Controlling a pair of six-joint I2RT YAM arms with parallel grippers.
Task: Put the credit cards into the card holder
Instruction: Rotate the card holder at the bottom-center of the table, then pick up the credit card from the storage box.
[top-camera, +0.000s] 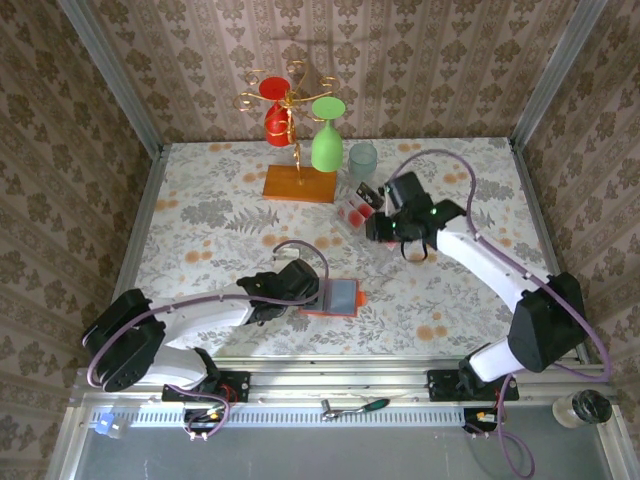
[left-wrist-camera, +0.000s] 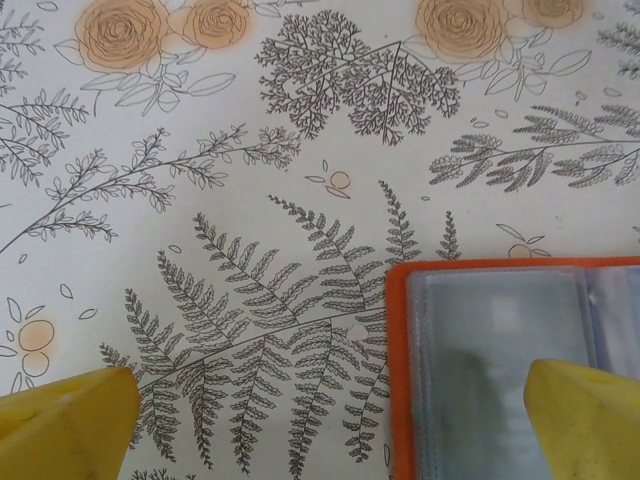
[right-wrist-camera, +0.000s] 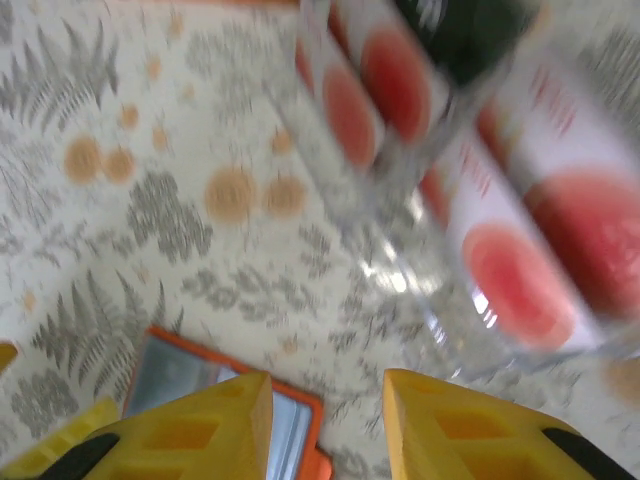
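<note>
Right gripper (right-wrist-camera: 328, 385) part-open, empty, just beside credit cards (right-wrist-camera: 500, 260) in clear tray (right-wrist-camera: 440, 335) toward table's (top-camera: 200, 200) far edge. Left gripper (left-wrist-camera: 330, 390) wide open, straddling open card holder's (left-wrist-camera: 500, 360) edge by near edge, probably to pin it for loading.

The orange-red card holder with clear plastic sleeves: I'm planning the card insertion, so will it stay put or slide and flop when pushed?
Probably light and apt to slide: the orange-red card holder is thin and lies flat on the smooth floral tablecloth. Its clear sleeves look glossy, so likely slippery and somewhat floppy. Rolling or tipping seems unlikely.
</note>
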